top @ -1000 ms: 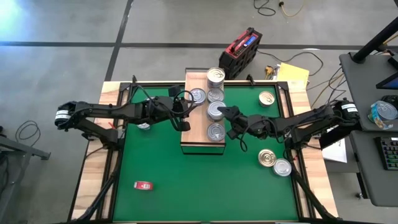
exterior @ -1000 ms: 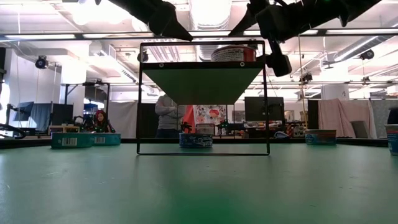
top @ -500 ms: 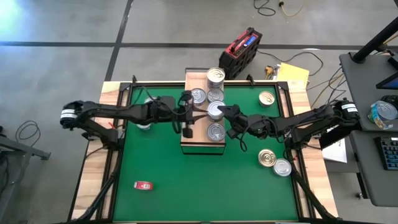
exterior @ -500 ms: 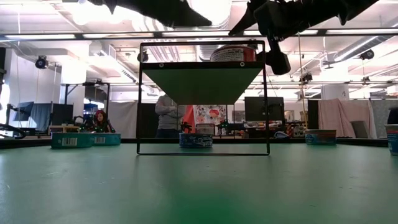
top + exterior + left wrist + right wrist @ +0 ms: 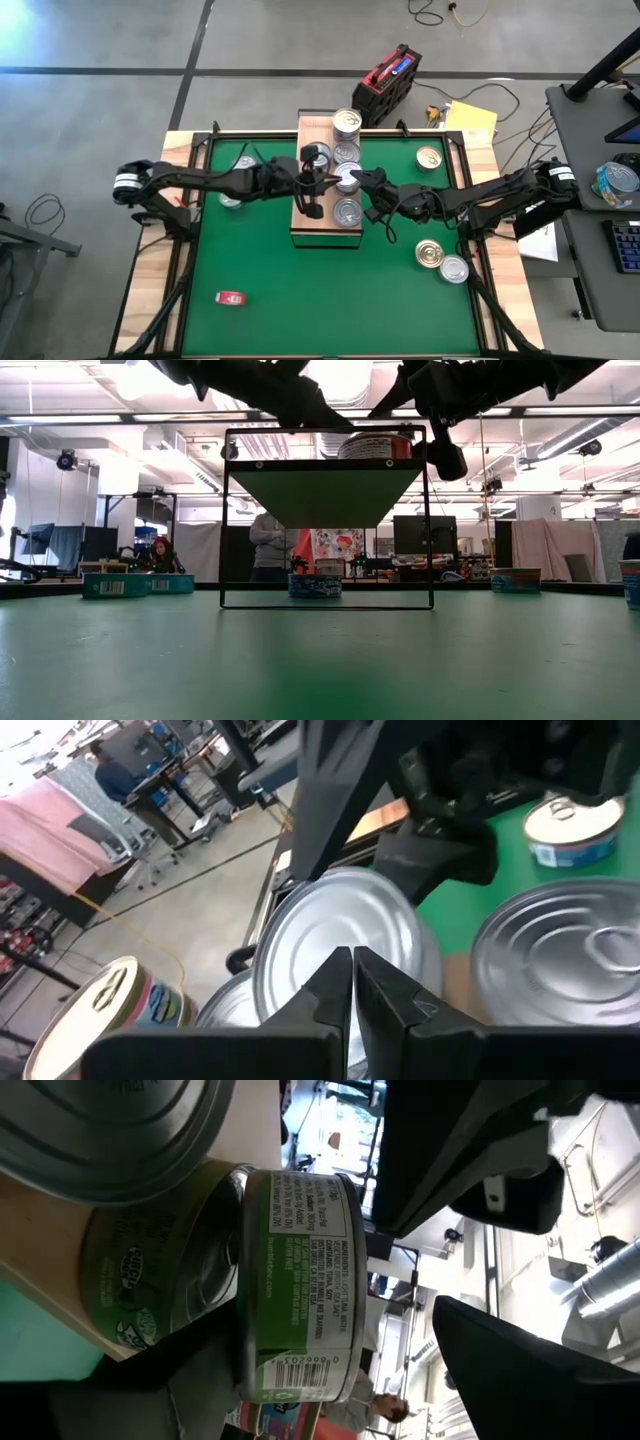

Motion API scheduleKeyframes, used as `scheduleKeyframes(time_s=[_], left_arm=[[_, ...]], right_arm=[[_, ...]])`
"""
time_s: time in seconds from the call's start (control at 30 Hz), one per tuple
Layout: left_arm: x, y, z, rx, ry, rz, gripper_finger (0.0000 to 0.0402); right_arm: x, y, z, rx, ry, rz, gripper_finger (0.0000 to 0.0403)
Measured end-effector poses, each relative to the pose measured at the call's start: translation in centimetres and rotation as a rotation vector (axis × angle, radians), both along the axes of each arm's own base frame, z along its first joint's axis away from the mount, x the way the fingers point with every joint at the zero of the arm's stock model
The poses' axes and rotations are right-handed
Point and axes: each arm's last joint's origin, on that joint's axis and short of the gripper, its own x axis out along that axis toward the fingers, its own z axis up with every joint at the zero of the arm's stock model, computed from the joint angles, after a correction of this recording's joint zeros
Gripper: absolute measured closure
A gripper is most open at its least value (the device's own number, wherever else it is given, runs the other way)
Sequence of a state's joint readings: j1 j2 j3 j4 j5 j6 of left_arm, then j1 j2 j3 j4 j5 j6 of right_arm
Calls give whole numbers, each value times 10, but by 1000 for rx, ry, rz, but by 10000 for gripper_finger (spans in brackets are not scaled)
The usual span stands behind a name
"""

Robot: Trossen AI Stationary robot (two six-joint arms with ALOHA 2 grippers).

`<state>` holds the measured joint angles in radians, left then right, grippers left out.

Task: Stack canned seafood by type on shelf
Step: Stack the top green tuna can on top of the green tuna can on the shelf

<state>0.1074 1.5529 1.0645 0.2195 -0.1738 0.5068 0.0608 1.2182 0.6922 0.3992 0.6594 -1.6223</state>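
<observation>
The shelf (image 5: 310, 225) stands at the middle of the green mat and carries several silver-lidded tins of canned seafood. In its middle, a green-labelled tin (image 5: 295, 1280) sits on top of another (image 5: 140, 1305); the same stack shows in the high view (image 5: 347, 178). My left gripper (image 5: 328, 179) reaches over the shelf from the left, shut, with its tips (image 5: 352, 982) at the top tin's lid (image 5: 340, 925). My right gripper (image 5: 368, 190) waits open at the stack's right side, one finger low (image 5: 175, 1375) and one high (image 5: 520, 1375). My left gripper comes nearly level from the table's left, and its shut fingertips (image 5: 335, 978) stand over the near edge of the top tin's lid (image 5: 330, 935). I cannot tell whether they touch the lid.
More tins stand on the shelf: a stack at its far end (image 5: 346, 122), two side by side (image 5: 318, 155), and one near its front (image 5: 347, 211). Loose tins lie on the mat at the right (image 5: 430, 253) (image 5: 429, 158) and under my left arm (image 5: 232, 199). A red flat object (image 5: 231, 297) lies near left.
My left gripper has moved across the shelf toward the table's right, sinking a little, and now stands at the middle stack of tins. My right gripper and the tins have kept still.
</observation>
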Motion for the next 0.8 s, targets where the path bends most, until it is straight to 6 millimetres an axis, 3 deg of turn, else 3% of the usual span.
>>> scheduleKeyframes(time_s=[0.5, 0.8], left_arm=[[8, 7, -15, -6, 26, 21, 402], [4, 12, -15, 39, 59, 195, 402]], right_arm=[[0, 0, 0, -2, 0, -7, 78], [0, -1, 0, -6, -1, -23, 82]])
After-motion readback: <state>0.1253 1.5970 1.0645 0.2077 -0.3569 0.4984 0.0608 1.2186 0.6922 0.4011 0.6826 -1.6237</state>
